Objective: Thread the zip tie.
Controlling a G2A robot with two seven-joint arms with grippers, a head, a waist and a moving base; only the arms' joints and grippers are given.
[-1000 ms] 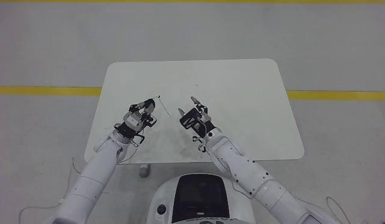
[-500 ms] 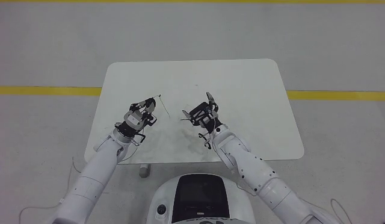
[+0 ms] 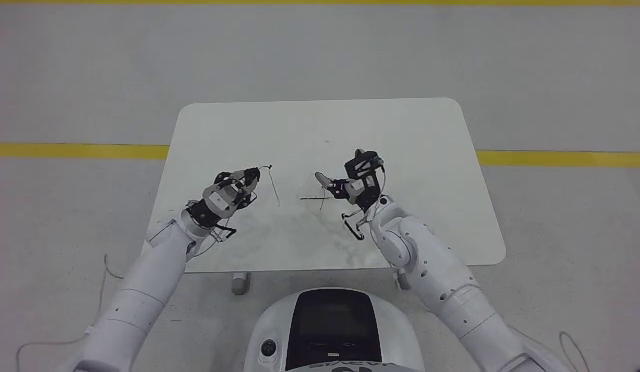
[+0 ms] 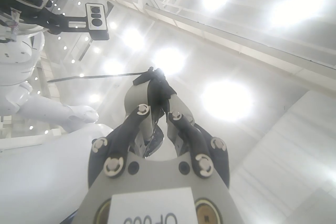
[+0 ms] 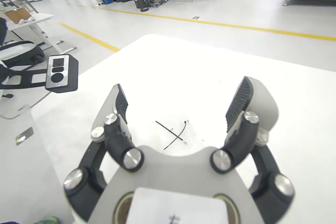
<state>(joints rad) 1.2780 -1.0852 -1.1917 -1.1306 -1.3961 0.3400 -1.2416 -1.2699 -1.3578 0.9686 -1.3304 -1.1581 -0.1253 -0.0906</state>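
A thin black zip tie [image 3: 270, 185] hangs over the left part of the white table [image 3: 420, 142], and my left gripper [image 3: 240, 184] is shut on one end of it. In the left wrist view the tie [image 4: 99, 76] sticks out sideways from that gripper [image 4: 157, 93], whose jaws are pinched together. My right gripper [image 3: 338, 184] is held over the table's middle, apart from the left one, open and with nothing in it. Between its spread fingers in the right wrist view, the right gripper [image 5: 181, 99] frames two more black zip ties [image 5: 173, 134] lying crossed on the table.
The crossed ties [image 3: 315, 199] lie just left of the right gripper. The table [image 5: 183, 64] has rounded corners, with its front edge close behind both wrists. The left arm's wrist camera [image 5: 61, 72] shows at the side of the right wrist view.
My right gripper has swung to the right, away from the left gripper, and turned; the crossed ties now show on the table. The left gripper has shifted slightly with its tie.
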